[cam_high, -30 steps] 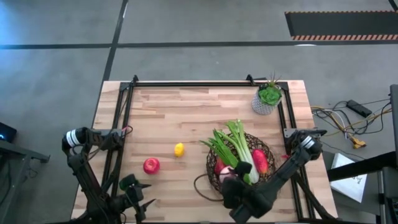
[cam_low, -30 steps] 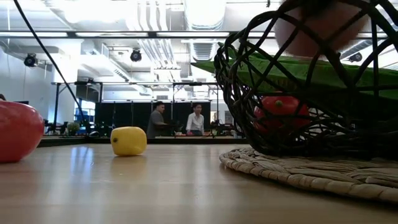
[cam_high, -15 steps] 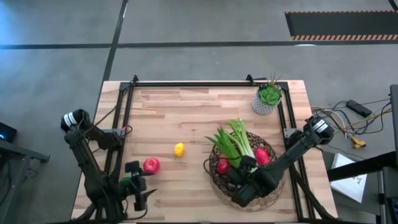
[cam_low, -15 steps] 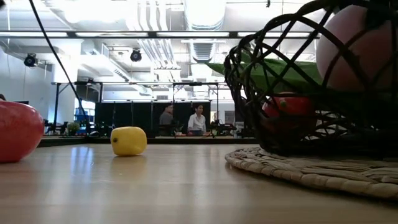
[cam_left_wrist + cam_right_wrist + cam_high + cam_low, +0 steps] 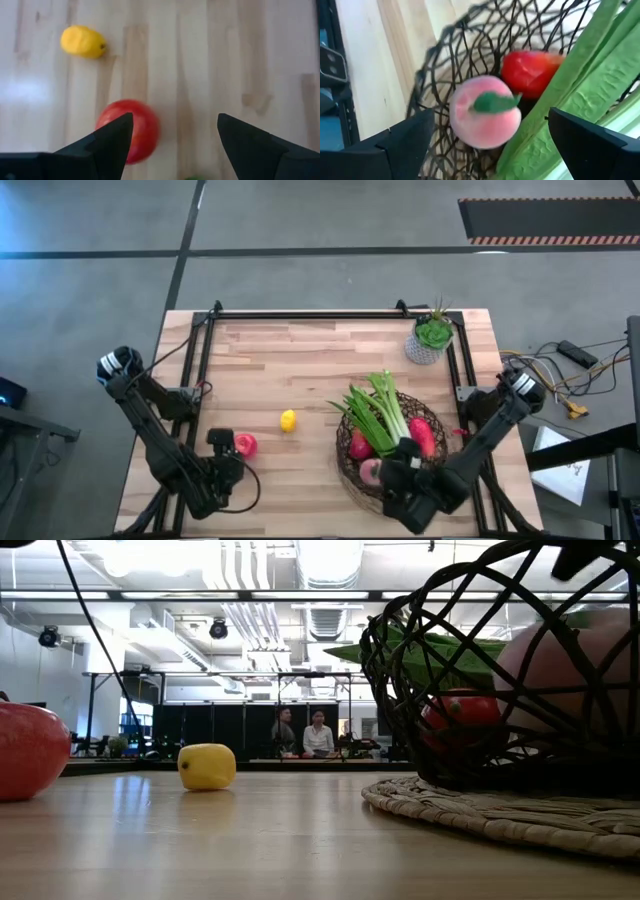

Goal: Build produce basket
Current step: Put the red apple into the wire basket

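Observation:
The dark wire basket [image 5: 348, 470] stands on a woven mat [image 5: 500, 815] at the table's near right. It holds a white-stalked leafy green [image 5: 385, 412], a red mango [image 5: 419, 436], a red pepper [image 5: 532, 72] and a pink peach [image 5: 485, 117]. My right gripper [image 5: 398, 463] is open above the basket's near side, its fingers either side of the peach but clear of it. A red apple [image 5: 244, 444] and a lemon [image 5: 288, 420] lie on the table. My left gripper [image 5: 172, 145] is open just on the near side of the apple.
A small grey pot with a green plant [image 5: 432, 338] stands at the far right corner. The table's far half is bare wood. Black frame rails run along the left and right edges. People stand in the room far behind the table [image 5: 300, 735].
My right gripper has opened wider and let go of the peach over the basket. The peach has dropped from rim height to the basket's bottom. My left gripper has moved from the near edge up to the red apple.

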Controlling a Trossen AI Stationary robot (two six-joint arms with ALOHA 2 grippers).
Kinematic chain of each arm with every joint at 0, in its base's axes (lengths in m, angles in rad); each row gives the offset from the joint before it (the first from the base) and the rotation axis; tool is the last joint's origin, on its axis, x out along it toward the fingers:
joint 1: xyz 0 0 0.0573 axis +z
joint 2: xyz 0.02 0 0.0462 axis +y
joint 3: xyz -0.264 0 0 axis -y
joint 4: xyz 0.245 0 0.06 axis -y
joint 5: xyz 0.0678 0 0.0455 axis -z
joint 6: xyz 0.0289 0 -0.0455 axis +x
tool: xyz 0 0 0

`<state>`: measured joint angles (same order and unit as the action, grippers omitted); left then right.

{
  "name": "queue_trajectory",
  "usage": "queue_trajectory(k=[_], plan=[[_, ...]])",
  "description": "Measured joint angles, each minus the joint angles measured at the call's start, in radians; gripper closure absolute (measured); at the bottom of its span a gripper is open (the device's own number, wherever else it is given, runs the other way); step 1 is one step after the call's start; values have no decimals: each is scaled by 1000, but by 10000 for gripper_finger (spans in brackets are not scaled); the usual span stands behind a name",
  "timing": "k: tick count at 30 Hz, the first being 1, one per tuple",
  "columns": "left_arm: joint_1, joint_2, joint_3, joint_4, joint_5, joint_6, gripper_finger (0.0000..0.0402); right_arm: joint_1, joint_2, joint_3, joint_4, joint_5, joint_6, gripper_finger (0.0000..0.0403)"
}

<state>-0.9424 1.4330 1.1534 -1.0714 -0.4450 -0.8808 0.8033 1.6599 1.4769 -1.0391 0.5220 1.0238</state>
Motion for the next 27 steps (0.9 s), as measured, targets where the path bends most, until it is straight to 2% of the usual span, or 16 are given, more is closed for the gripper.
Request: queue_trajectory(k=[4, 9, 15, 20, 23, 27], plan=[[5, -9, -13, -72, -45, -61, 128, 58, 6, 0, 2, 124, 49, 30], [42, -23, -139, -89, -52, -242, 112, 107, 21, 0, 10, 255, 90, 30], [104, -57, -283, -20, 23, -291, 58, 118, 44, 0, 31, 264, 94, 30], [125, -96, -341, 41, 28, -286, 45, 117, 60, 0, 33, 264, 103, 30], [124, -125, -359, 59, 1, -257, 45, 117, 63, 0, 35, 264, 103, 30], [126, -142, -385, 69, -94, -128, 45, 117, 63, 0, 44, 265, 102, 30]])
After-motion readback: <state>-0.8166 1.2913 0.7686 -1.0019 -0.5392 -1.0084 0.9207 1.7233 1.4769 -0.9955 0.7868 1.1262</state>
